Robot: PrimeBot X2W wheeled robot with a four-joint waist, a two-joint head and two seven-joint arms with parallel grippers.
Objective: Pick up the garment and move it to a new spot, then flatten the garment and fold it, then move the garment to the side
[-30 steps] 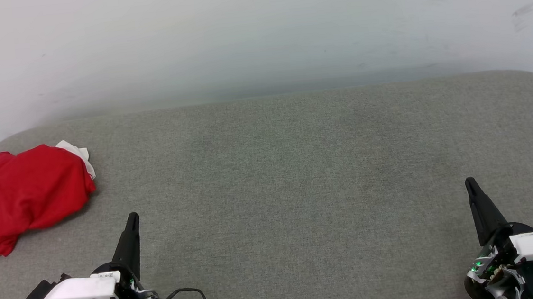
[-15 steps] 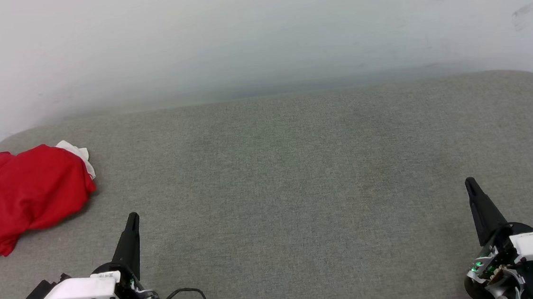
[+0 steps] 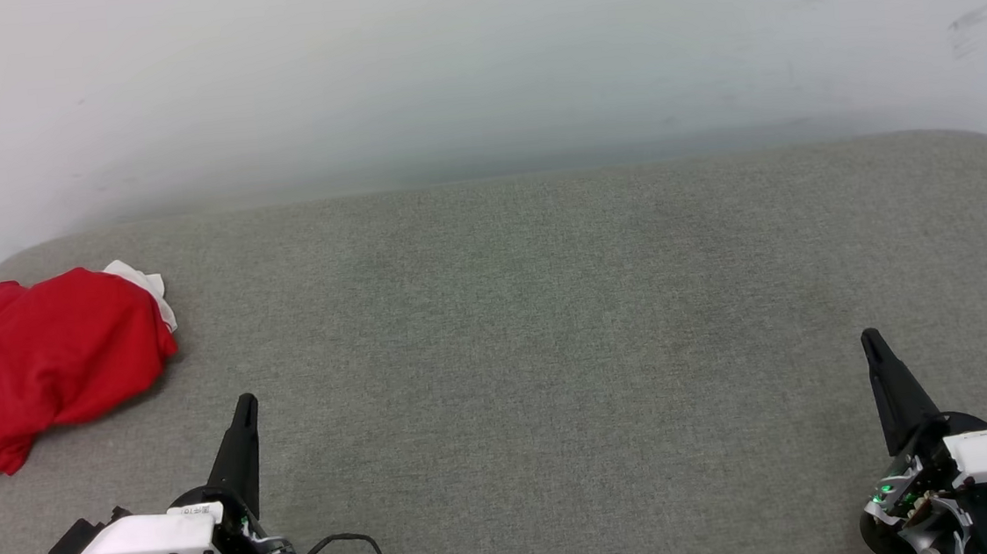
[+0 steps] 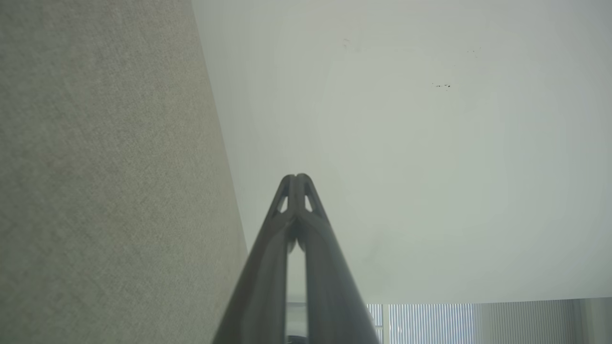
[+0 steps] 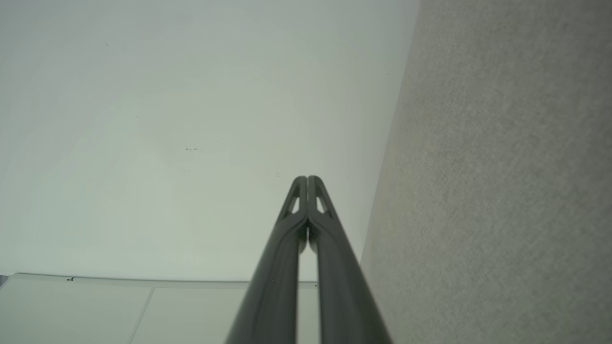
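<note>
Two claws rest low at the near edge of the desk (image 3: 549,308), a broad surface covered in grey cloth. The left claw (image 3: 245,406) and the right claw (image 3: 870,342) each have their dark fingers pressed together on nothing. Both wrist views show the fingertips meeting with no gap, pointing toward the pale wall (image 3: 477,67).

The garment (image 3: 46,356) lies in a rumpled red heap at the far left of the desk, close to its rounded corner and edge. A scrap of white sleeve (image 3: 142,283) pokes out at the heap's back; any lettering is hidden in the folds. The left claw is near the heap but apart from it, and the right claw is well apart on the other side.

The heap looks unsorted, so I judge that the pick-up is yet to come. The risks:
- A pinch that takes only the top layer would lift a tangle rather than the whole shirt.
- A sideways drag so near the edge could pull cloth over the side.
- The loose black cable (image 3: 360,543) by the left wrist could catch the fabric during a sweep across.
</note>
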